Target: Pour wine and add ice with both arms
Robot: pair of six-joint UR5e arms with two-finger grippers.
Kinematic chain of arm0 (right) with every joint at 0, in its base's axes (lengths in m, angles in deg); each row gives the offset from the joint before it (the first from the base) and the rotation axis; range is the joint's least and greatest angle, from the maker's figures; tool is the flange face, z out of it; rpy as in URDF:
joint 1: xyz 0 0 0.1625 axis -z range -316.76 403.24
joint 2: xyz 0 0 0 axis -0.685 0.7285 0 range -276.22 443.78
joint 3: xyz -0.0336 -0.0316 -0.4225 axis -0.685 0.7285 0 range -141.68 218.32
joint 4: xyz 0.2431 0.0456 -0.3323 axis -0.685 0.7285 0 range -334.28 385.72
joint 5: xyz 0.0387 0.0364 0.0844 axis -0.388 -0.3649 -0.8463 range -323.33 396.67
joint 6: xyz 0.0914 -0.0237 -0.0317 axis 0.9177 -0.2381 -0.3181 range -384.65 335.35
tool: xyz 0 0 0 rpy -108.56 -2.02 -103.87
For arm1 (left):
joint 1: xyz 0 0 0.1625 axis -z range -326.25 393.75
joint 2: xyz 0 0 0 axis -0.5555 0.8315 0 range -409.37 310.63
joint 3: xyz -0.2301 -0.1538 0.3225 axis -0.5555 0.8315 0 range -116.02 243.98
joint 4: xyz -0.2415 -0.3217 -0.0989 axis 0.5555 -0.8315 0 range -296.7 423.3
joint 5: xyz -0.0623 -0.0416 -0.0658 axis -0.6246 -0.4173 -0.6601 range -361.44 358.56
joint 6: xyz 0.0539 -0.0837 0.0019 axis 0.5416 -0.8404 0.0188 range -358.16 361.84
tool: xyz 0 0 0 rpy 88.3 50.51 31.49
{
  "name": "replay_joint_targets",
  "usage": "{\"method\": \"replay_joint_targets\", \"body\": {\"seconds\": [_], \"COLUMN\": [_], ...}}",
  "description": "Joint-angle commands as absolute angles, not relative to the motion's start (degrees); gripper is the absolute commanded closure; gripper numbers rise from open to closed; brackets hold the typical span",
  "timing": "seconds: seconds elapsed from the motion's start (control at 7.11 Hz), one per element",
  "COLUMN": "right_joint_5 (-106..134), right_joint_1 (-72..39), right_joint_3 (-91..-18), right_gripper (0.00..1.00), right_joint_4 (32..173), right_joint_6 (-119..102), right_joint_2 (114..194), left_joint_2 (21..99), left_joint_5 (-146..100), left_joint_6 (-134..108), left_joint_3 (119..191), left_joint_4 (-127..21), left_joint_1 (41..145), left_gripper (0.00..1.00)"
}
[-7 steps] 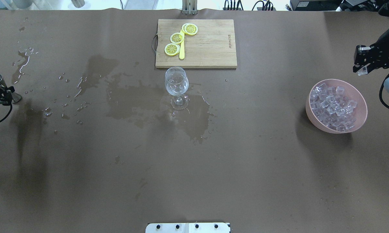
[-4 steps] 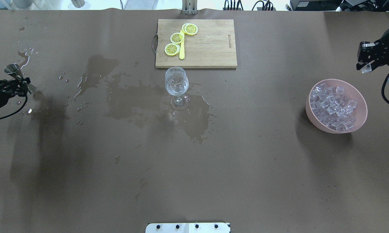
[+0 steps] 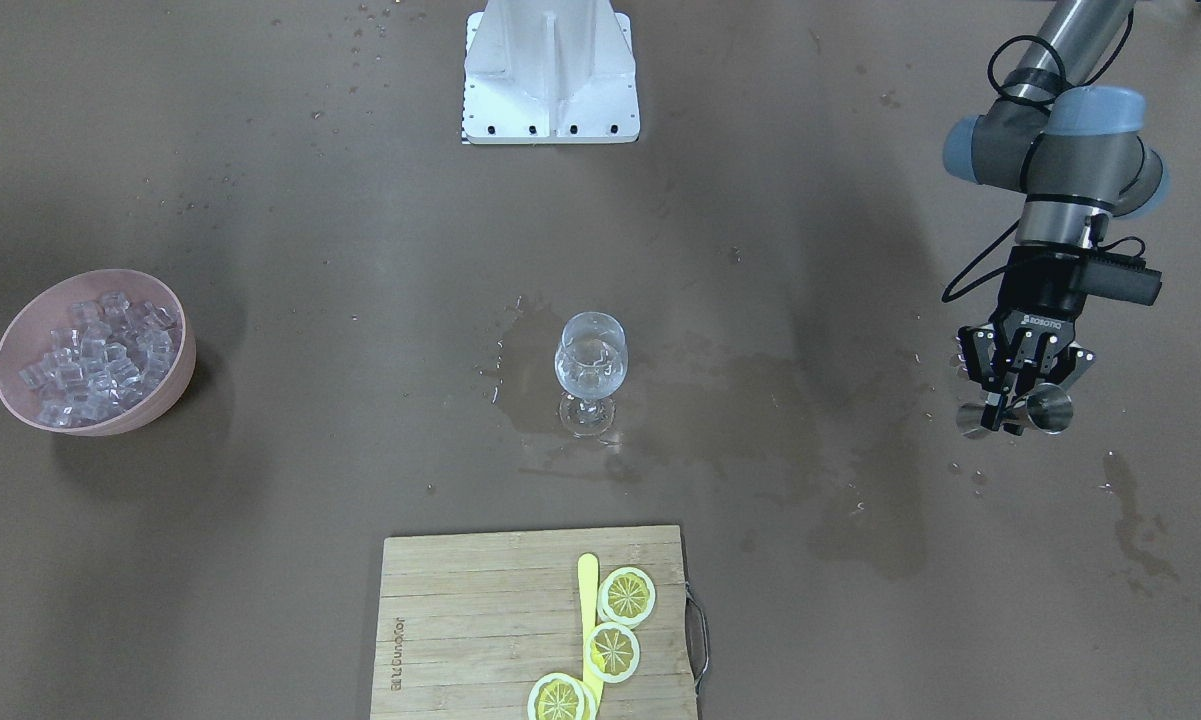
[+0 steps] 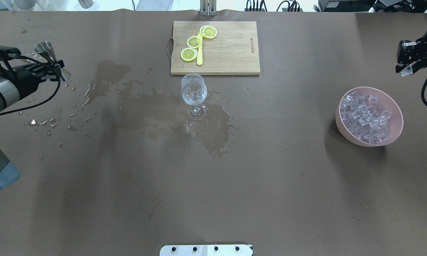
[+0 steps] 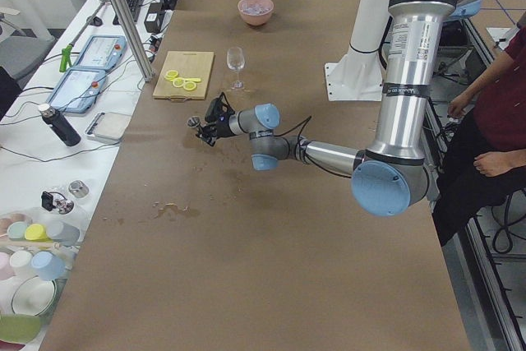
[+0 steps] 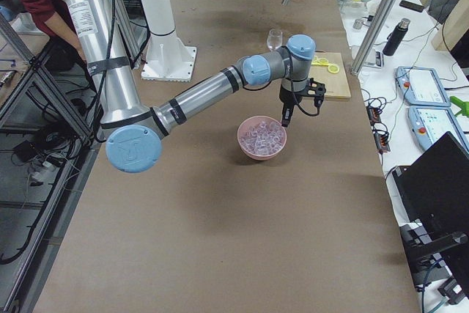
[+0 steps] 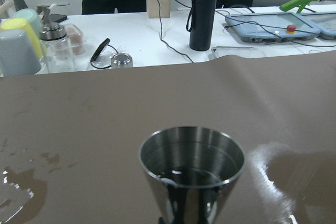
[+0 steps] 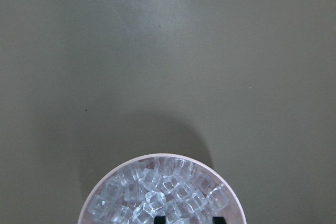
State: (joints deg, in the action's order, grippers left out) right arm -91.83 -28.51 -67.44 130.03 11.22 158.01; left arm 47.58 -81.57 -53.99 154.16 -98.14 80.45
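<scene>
**Both claws loaded, glass standing between them**

The left gripper [image 4: 55, 65] was clenched on the waist of a steel jigger [image 7: 191, 153], held mouth up above the wet table [image 4: 234, 177]. A little clear wine [image 7: 181, 176] lay in its upper cup. The right gripper [image 4: 406, 69] pinched one clear ice cube [image 4: 407, 74], raised near the pink bowl [image 4: 355, 140] heaped with ice [image 4: 366, 117]. The wine glass [image 4: 193, 89] stood mid-table, well apart from both.
</scene>
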Motion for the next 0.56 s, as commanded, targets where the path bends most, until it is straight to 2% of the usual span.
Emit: {"method": "replay_joint_targets", "body": {"seconds": [0.0, 0.42], "right_joint_5": [-91.91, -92.35], "right_joint_1": [-29.62, -30.68], "right_joint_3": [-68.29, -68.64], "right_gripper": [0.77, 0.77], "right_joint_4": [132.85, 132.86], "right_joint_6": [9.45, 9.45], "right_joint_2": [157.08, 157.16], "left_joint_2": [53.09, 59.59], "left_joint_5": [-80.90, -75.11], "left_joint_6": [-61.60, -59.70], "left_joint_3": [156.17, 156.09], "left_joint_4": [-96.84, -96.14], "left_joint_1": [77.72, 69.37], "left_gripper": [1.00, 1.00]}}
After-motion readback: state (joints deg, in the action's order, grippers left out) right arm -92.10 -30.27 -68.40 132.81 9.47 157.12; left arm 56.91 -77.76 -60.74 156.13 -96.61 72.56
